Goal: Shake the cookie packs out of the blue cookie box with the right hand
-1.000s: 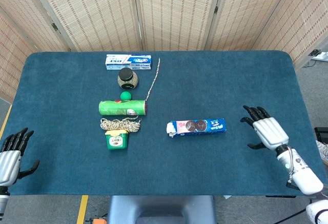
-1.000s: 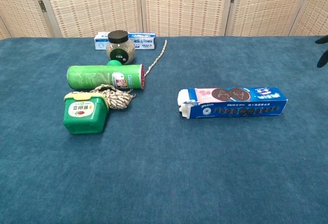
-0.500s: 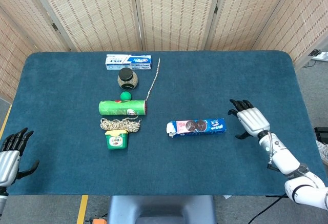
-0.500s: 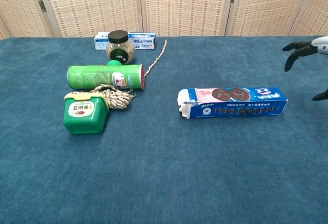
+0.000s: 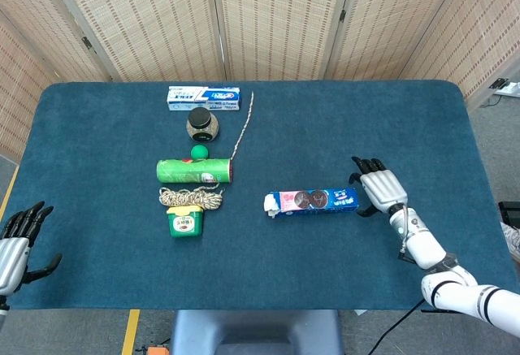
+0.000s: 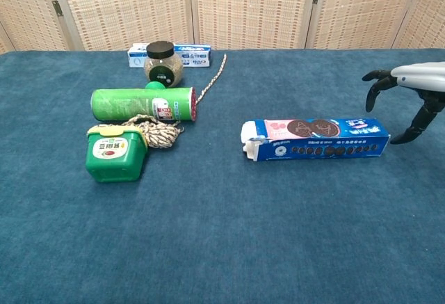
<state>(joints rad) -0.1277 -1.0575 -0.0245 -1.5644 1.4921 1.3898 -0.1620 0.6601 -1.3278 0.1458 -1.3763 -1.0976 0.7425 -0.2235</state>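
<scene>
The blue cookie box [image 5: 311,201] [image 6: 316,138] lies flat on its long side in the middle of the table, its white flap end open toward the left. My right hand [image 5: 379,188] [image 6: 407,92] hovers just past the box's right end, fingers spread and curved downward, holding nothing. No cookie packs show outside the box. My left hand [image 5: 18,240] rests open at the table's front left corner, far from the box.
On the left stand a green tube [image 5: 194,171], a coil of rope [image 5: 190,198], a green tub [image 5: 185,222], a small green ball [image 5: 198,152], a dark-lidded jar [image 5: 201,124] and a toothpaste box [image 5: 204,98]. A cord [image 5: 242,127] runs beside them.
My right hand has moved leftward across the table from the right edge and now sits right at the box's right end. The box and left hand have not moved.
</scene>
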